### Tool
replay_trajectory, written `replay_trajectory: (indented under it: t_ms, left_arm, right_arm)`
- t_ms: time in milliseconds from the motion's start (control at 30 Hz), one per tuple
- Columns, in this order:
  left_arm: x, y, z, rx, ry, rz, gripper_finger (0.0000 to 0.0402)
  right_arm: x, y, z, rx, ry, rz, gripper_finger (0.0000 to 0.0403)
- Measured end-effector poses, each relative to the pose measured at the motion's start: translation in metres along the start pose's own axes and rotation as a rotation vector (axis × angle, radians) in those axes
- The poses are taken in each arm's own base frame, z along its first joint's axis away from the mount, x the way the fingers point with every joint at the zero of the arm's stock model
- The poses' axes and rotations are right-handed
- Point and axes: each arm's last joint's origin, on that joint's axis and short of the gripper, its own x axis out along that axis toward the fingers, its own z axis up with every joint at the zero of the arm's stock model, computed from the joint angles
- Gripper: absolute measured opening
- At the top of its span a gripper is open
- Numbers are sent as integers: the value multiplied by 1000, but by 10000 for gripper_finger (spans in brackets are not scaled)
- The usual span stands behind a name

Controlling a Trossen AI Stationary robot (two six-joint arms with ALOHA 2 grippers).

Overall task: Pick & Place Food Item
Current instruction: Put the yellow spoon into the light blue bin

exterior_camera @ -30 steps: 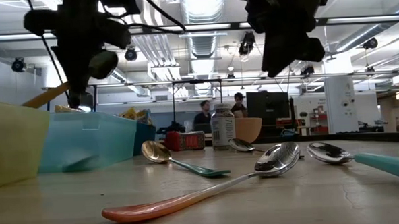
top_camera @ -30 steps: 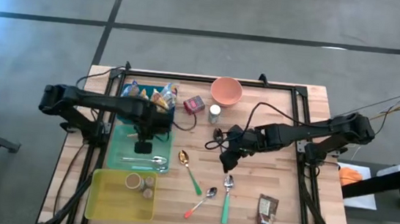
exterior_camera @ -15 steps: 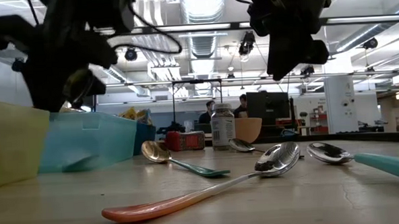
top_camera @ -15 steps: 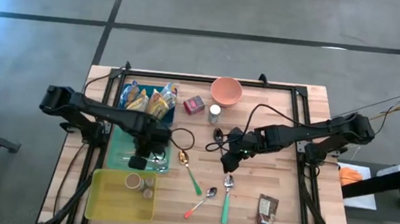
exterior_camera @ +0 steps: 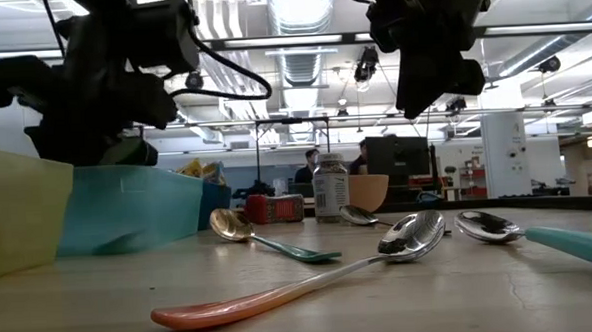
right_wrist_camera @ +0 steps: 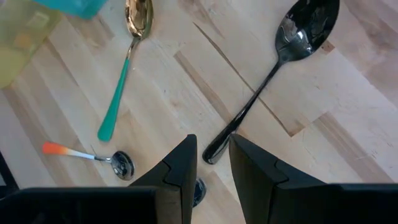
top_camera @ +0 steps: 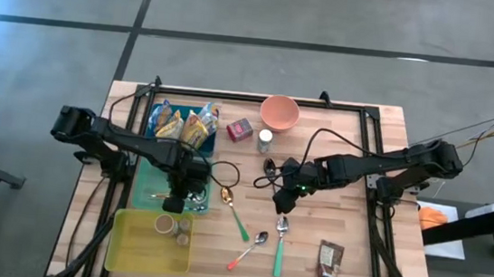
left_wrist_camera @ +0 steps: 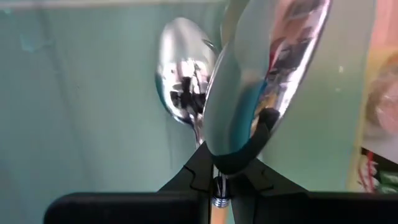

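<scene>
My left gripper stands over the near end of the teal bin, pointing steeply down, shut on a silver spoon with a wooden handle. A second silver spoon lies on the bin's floor just beyond it. Snack packets fill the blue bin at the far left. A brown packet lies at the table's near right. My right gripper hangs above the table's middle, open a little, over the handle end of a black spoon and touching nothing. My left gripper pinches the spoon at its neck, where the bowl meets the wooden handle, between its two fingers. The fingers come from above, slanting down, and lie along the spoon. The bowl sticks out beyond the fingertips into the teal bin; whether it touches the floor, I cannot tell.
A yellow bin with small items stands near the table's front left. Three spoons lie on the wood in the middle front. A red box, a jar and an orange bowl stand at the back.
My left gripper has sunk toward the teal bin and gone toward the table's near edge, tipping more steeply down, with the spoon still held. My right gripper has kept still.
</scene>
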Motion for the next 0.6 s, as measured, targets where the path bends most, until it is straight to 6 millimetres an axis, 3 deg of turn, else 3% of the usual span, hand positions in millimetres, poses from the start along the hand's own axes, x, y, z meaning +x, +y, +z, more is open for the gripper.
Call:
replay_trajectory:
  t_ms: [367, 600]
  left_arm:
    - [29, 11, 6, -10, 119, 72, 27]
    - [32, 13, 7, 8, 125, 68, 27]
  right_arm:
    - [0, 0, 0, 4, 13, 10, 93]
    - [-1, 2, 1, 1, 10, 16, 93]
